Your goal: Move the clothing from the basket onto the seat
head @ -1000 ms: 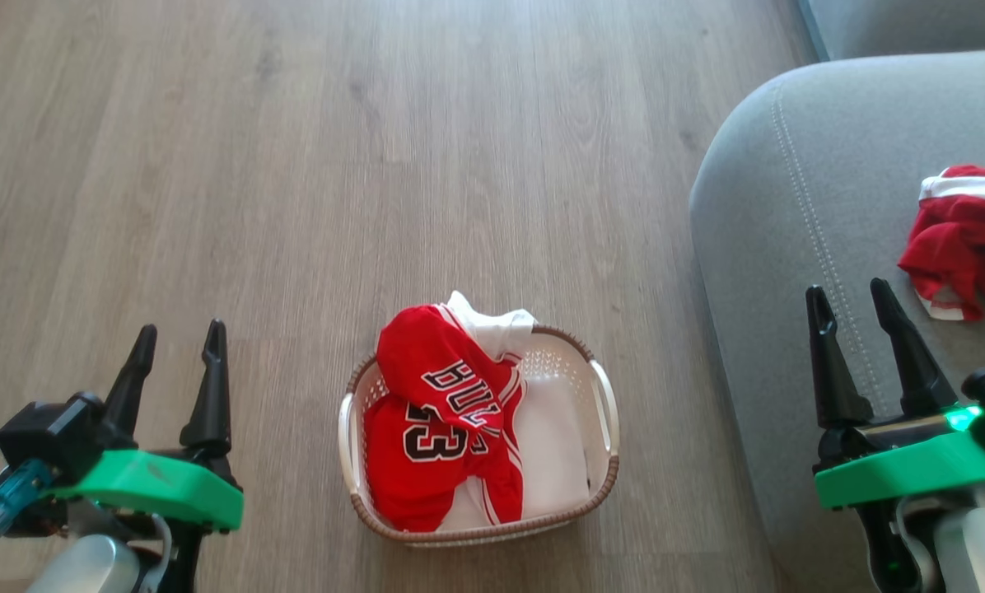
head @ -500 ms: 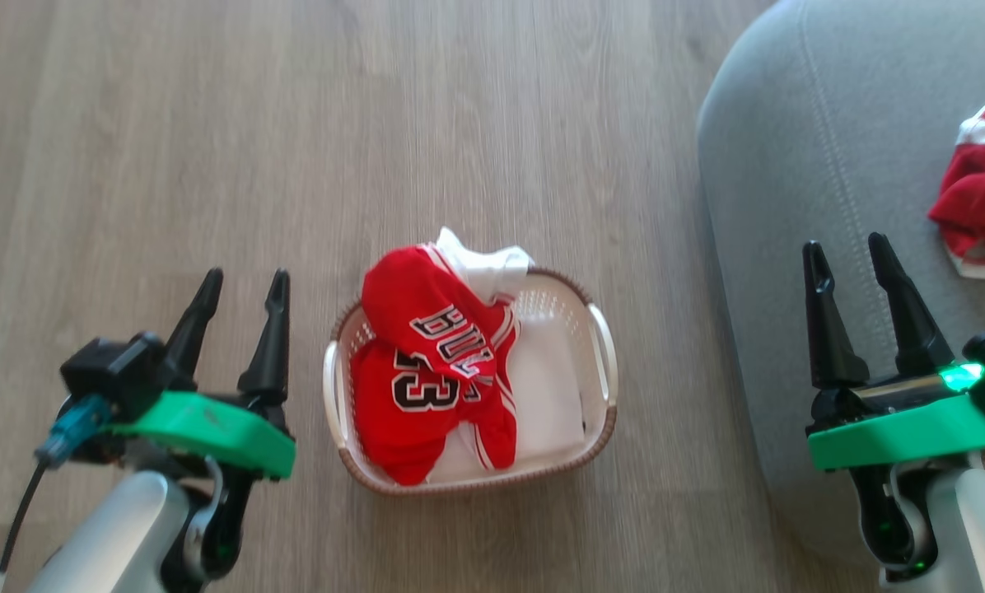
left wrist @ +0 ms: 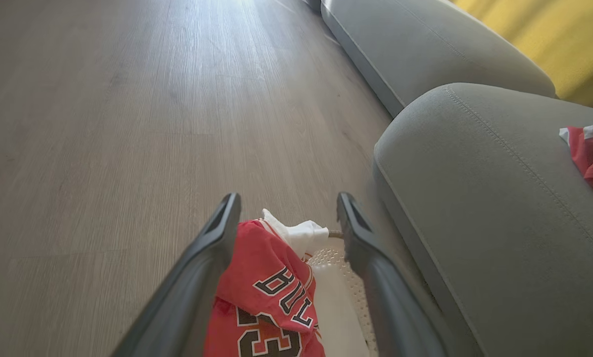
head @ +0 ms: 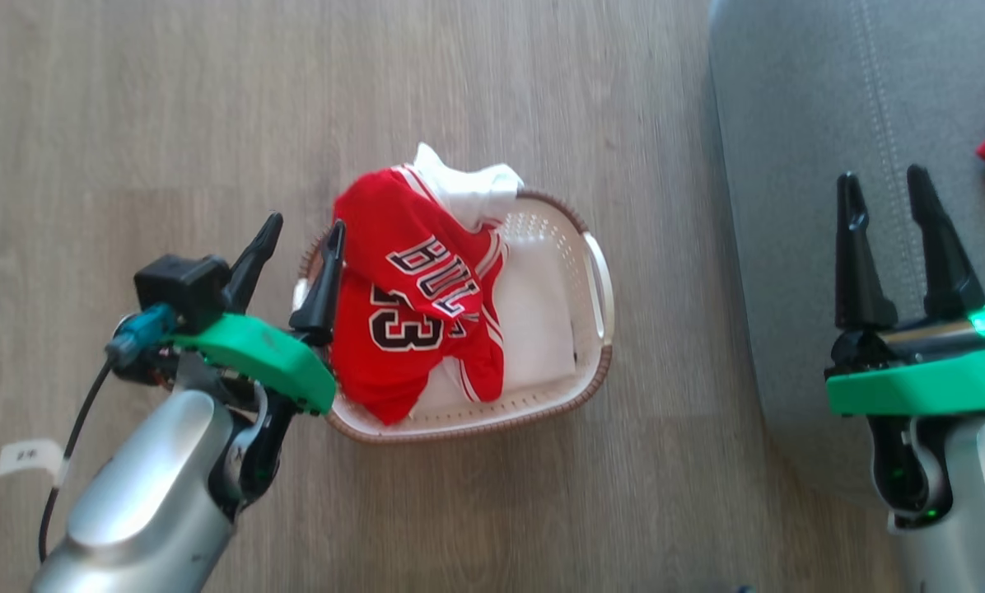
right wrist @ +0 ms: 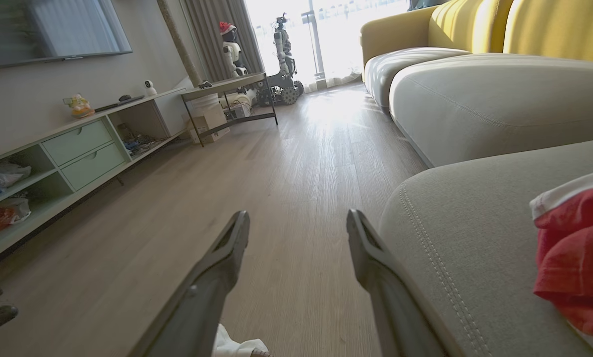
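- The clothing (head: 410, 305) lies heaped in the basket (head: 599, 272), beside the seat (head: 789, 165). It looks soft and light, so pinch its raised red fold.
- Left gripper (head: 305, 222), spread wide and empty, hovers at the basket's left rim; right gripper (head: 881, 175) gapes empty at the seat's edge.
- Folds hide the garment count.

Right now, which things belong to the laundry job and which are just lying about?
Job: red jersey, white fabric, basket, grey seat, red garment already on the seat.
Lying about: paper label, shelf unit, yellow sofa, another robot.
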Tool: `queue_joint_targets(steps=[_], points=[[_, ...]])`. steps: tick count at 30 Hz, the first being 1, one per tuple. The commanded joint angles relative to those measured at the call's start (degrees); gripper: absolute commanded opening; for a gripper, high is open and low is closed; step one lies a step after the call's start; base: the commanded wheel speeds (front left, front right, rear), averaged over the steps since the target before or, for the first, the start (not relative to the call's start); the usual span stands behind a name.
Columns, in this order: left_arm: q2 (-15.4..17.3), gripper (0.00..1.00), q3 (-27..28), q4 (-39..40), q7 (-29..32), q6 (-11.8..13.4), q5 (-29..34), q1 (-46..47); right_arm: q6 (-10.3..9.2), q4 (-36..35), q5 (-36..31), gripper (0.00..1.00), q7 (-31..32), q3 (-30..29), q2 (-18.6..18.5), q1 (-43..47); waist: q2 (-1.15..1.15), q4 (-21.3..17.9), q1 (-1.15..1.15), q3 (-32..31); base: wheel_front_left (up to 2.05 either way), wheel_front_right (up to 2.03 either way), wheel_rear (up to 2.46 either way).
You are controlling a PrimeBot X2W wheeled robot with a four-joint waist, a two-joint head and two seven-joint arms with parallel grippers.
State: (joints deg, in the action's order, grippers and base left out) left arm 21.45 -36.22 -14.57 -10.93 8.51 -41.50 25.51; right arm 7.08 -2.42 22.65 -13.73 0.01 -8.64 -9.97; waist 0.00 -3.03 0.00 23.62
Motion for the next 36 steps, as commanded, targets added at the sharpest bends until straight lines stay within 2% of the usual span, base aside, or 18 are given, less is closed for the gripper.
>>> queue_joint_targets(steps=[1,10,19,27,36], points=[[1.1,1.0,2.1,0.7,0.1,-0.1,0.3,1.9,0.41,-2.1,-0.4,1.0,-0.5,0.8,0.0,-1.2,0.0,-0.8,0.0,1.5,0.0,0.0,0.0],[-1.9,1.0,-0.3,-10.8,3.7,-3.7,-0.4,8.0,0.41,-3.1,-0.6,1.0,-1.0,0.8,0.8,-4.0,0.0,-2.9,0.0,7.9,0.0,0.0,0.0],[-7.2,1.0,-2.8,-24.3,7.7,-8.0,-1.2,15.8,0.41,-4.7,-1.4,1.0,-1.2,1.7,1.3,-6.6,0.0,-4.2,0.0,13.2,0.0,0.0,0.0],[-11.1,1.0,-4.8,-35.7,13.6,-10.9,-2.2,21.4,0.41,-6.2,-1.9,1.0,-1.3,2.7,2.2,-8.1,0.0,-5.4,0.0,16.9,0.0,0.0,0.0],[-12.0,1.0,-5.9,-46.9,18.0,-12.5,-2.0,29.1,0.41,-7.6,-1.6,1.0,-1.3,3.5,3.8,-9.8,0.0,-8.9,0.0,23.3,0.0,0.0,0.0]])
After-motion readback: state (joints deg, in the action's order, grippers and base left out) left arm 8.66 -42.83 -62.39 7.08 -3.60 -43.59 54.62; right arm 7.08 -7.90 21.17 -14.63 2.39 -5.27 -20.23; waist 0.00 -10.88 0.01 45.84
